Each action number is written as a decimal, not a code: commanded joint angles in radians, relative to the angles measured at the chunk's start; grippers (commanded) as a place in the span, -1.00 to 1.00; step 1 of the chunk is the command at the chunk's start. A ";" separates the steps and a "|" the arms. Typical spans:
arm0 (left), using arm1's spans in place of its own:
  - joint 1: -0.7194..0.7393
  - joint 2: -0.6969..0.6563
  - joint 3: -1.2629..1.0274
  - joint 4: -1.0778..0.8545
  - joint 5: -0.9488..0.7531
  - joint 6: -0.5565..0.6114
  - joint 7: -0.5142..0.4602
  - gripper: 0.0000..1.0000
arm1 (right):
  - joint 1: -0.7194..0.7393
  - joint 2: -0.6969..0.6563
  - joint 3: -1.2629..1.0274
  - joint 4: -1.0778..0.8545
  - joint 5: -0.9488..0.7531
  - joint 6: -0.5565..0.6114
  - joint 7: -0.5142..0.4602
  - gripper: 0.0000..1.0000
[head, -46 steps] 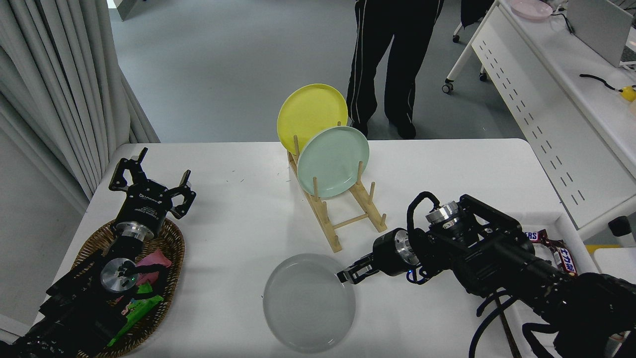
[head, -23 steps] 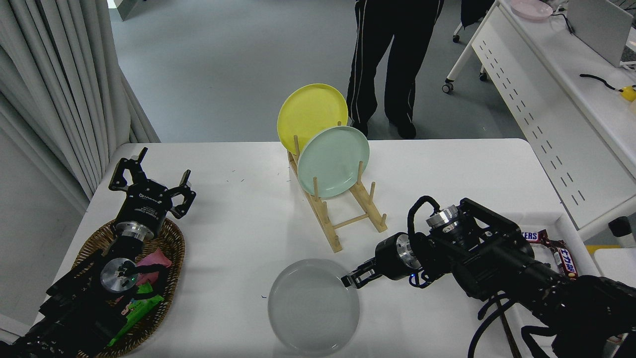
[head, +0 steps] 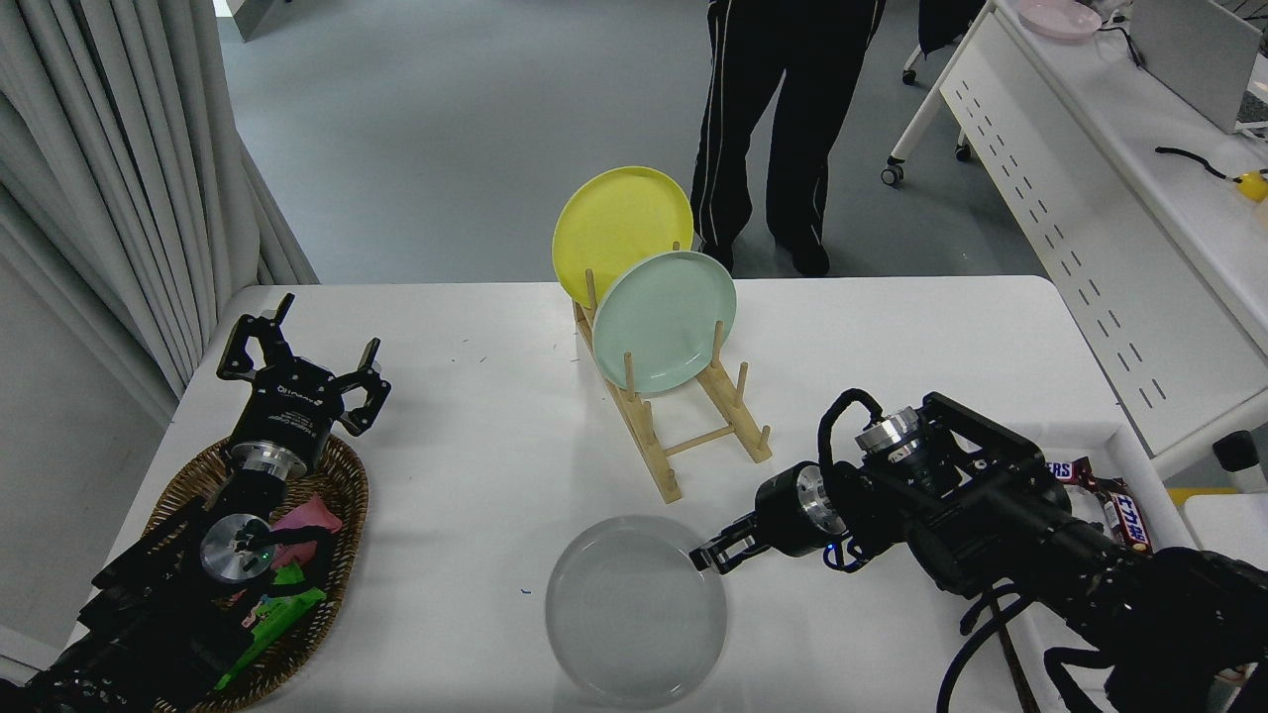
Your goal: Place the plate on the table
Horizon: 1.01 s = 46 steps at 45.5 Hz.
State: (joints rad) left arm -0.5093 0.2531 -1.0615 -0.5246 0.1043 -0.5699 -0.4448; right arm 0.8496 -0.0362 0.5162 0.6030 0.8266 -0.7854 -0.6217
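a: where's the left end effector [head: 302, 368]?
b: parked with its fingers spread above the wicker basket [head: 342, 495].
a: and the grey plate [head: 635, 610]?
b: seemingly flat on the counter [head: 475, 436], near edge. the right end effector [head: 711, 558] pinches its rim; release and retreat remain.

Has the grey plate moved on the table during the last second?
Yes. The grey plate has slid right and slightly nearer the camera, judged against the wooden rack, with the right gripper at its rim.
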 commanded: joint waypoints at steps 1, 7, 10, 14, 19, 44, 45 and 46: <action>0.000 0.000 0.000 0.000 0.000 -0.001 0.000 1.00 | 0.000 -0.004 -0.001 0.000 -0.007 0.000 0.000 -1.00; 0.000 0.000 0.000 0.000 0.000 -0.001 0.000 1.00 | -0.003 -0.008 -0.001 0.000 -0.021 0.000 0.000 -1.00; 0.000 0.000 0.000 0.000 0.000 -0.001 0.000 1.00 | -0.001 -0.008 -0.001 0.000 -0.021 0.000 0.000 -1.00; 0.000 0.000 0.000 0.000 0.000 -0.001 0.000 1.00 | -0.001 -0.008 -0.001 0.000 -0.021 0.000 0.000 -1.00; 0.000 0.000 0.000 0.000 0.000 -0.001 0.000 1.00 | -0.003 -0.008 -0.001 0.000 -0.021 0.000 0.000 -1.00; 0.000 0.000 0.000 0.000 0.000 -0.001 0.000 1.00 | -0.001 -0.007 0.010 0.000 -0.021 0.000 0.000 -1.00; 0.000 0.000 0.000 0.000 0.000 -0.001 0.000 1.00 | -0.001 -0.007 0.011 0.000 -0.021 0.000 0.000 -1.00; 0.000 0.000 0.000 0.000 0.000 -0.001 0.000 1.00 | -0.001 -0.007 0.013 0.000 -0.021 0.000 0.000 -1.00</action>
State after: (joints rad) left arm -0.5093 0.2531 -1.0615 -0.5246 0.1043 -0.5699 -0.4449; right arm 0.8480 -0.0443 0.5194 0.6025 0.8057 -0.7854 -0.6212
